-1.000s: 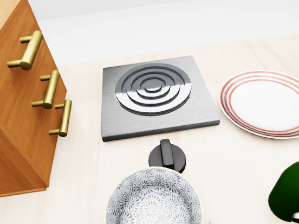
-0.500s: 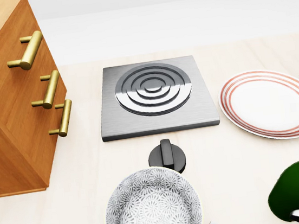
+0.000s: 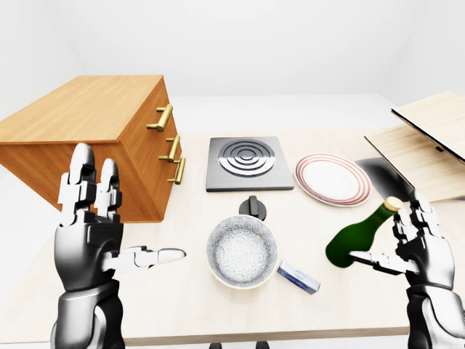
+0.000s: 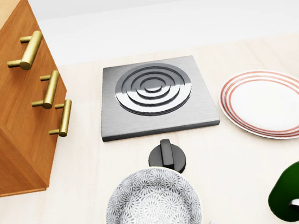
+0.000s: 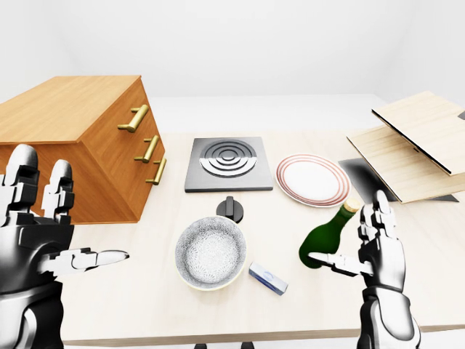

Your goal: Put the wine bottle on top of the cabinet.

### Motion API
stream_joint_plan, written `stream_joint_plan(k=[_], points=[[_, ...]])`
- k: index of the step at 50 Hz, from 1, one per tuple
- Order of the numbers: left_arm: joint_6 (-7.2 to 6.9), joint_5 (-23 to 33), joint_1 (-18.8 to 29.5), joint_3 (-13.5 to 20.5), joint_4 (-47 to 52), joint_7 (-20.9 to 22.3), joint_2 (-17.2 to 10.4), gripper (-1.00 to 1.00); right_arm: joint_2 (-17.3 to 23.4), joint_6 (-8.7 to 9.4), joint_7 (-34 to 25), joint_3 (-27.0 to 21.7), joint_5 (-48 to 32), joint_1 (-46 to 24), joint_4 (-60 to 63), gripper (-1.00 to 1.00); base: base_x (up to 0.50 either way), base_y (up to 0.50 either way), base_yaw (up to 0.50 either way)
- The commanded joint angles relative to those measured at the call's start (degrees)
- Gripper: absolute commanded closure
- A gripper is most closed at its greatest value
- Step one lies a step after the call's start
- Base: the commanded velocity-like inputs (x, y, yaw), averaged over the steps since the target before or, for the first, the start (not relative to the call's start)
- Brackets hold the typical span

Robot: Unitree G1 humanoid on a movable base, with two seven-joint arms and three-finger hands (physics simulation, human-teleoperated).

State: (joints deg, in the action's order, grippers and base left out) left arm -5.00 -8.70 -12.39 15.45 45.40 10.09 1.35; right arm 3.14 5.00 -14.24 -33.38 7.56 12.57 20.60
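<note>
Lying tilted on the pale table, the green wine bottle rests low at the right of the left-eye view, its gold-capped neck pointing up and to the right. The right hand stands just beside it with its fingers spread upright and its thumb reaching across the bottle's dark body; the fingers are not closed round the glass, so the hand is open (whether the thumb actually touches the bottle I cannot tell).

Just left of the bottle a small blue and white packet lies flat on the table. Beside that sits a speckled grey bowl, with a black knob just above it in the head view. Higher still is a square steel hob plate with raised rings, and to its right a white plate with red rim lines.

At the far right edge of the left-eye view, pale wooden boards stand raised at a slant.

The wooden cabinet sits at the left of the table, well apart from the bottle, with three brass handles on its end face.

The left hand is raised at the lower left, fingers straight up and thumb out sideways, open and holding nothing.
</note>
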Motion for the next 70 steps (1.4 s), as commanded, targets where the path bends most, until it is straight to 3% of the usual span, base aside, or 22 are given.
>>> stream_joint_plan(k=[1, 10, 15, 22, 30, 31, 32, 33, 43, 58, 70], points=[[0.00, -0.94, 1.25, -0.94, -4.41, -1.64, -0.58, -1.00, 2.23, -0.09, 2.61, 2.30, 0.74, -3.91, -9.51, -1.00, 0.00, 0.00, 0.00], [0.00, -0.55, 1.26, -1.41, -4.77, -1.69, -0.46, -1.00, 4.61, -0.85, 3.79, 3.98, 1.49, -6.39, -14.02, -1.00, 0.00, 0.00, 0.00], [0.00, -0.39, 1.03, -1.71, -6.29, -1.68, -0.42, -1.00, 6.24, -2.50, 4.28, 5.03, 1.98, -8.24, -18.69, -1.00, 0.00, 0.00, 0.00], [0.00, -0.71, 0.92, -1.41, -6.72, -1.60, -0.45, -1.00, 7.61, -1.26, 5.11, 6.35, 2.17, -9.76, -19.58, -1.00, 0.00, 0.00, 0.00], [0.00, -0.93, 0.85, -1.59, -7.26, -1.51, -0.46, -1.00, 8.42, -1.45, 5.84, 7.86, 2.16, -11.77, -22.39, -1.00, 0.00, 0.00, 0.00], [0.00, -0.90, 0.72, -1.67, -7.13, -1.50, -0.42, -1.00, 8.42, -1.47, 5.88, 8.22, 2.18, -11.85, -22.32, -0.57, 0.00, 0.00, 0.00], [0.00, -0.94, 0.61, -1.67, -7.11, -1.43, -0.41, -1.00, 8.41, -1.35, 6.07, 8.54, 2.06, -11.96, -22.26, -0.01, 0.00, 0.00, 0.00], [0.00, -1.06, 0.60, -1.50, -7.22, -1.38, -0.43, -1.00, 8.33, -1.21, 6.09, 8.91, 2.13, -12.13, -22.17, 1.00, 0.00, 0.00, 0.00], [0.00, -1.00, 0.72, -1.65, -7.74, -1.40, -0.48, -1.00, 6.45, 0.00, 6.66, 10.00, 1.34, -9.82, -16.95, 1.00, 0.00, 0.00, 0.00], [0.00, -1.23, 0.39, -1.19, -7.54, -0.97, -0.34, -1.00, 4.23, 0.00, 7.30, 10.70, -2.62, -7.90, -11.22, 1.00, 0.00, 0.00, 0.00], [0.00, -1.33, 0.85, -0.91, -8.83, -0.82, -0.48, -1.00, 0.88, 0.00, 6.85, 14.16, -8.47, -6.16, 8.91, 1.00, 0.00, 0.00, 0.00]])
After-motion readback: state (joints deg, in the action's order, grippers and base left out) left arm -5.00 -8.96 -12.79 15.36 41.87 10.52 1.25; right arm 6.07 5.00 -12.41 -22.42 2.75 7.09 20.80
